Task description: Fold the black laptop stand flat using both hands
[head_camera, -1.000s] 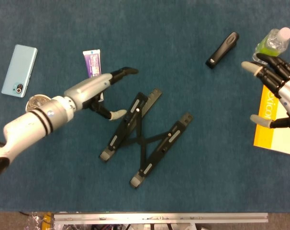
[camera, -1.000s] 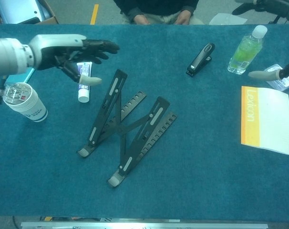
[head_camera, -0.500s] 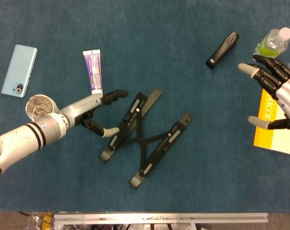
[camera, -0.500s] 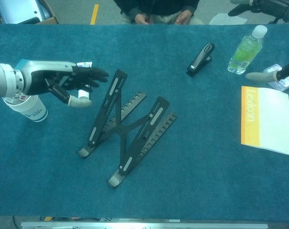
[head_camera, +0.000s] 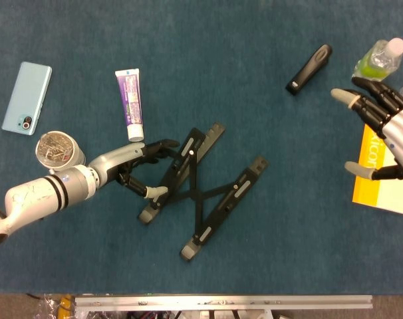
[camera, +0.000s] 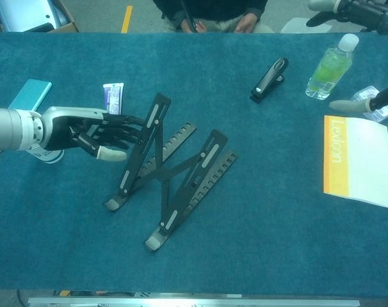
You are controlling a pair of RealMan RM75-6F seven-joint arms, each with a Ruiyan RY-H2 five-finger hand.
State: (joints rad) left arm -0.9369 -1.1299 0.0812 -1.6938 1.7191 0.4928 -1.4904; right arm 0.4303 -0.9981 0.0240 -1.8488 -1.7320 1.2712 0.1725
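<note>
**Left hand reaches the stand, right one hangs back**

Lowered and moved in since a second ago, the left hand [head_camera: 136, 167] now sits spread against the left rail of the black laptop stand [head_camera: 200, 191], mid-worktop and propped open. A one-sided push could skid it — the right hand [head_camera: 378, 129], spread and empty, hovers well apart over the yellow booklet [camera: 359, 160] reading "Lexicon".

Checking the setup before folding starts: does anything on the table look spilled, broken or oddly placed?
Nothing stands out. The laptop stand is propped open, not yet folded, with the left hand at its left rail. The bottle stands upright and capped; the toothpaste tube and stapler lie flat.
</note>
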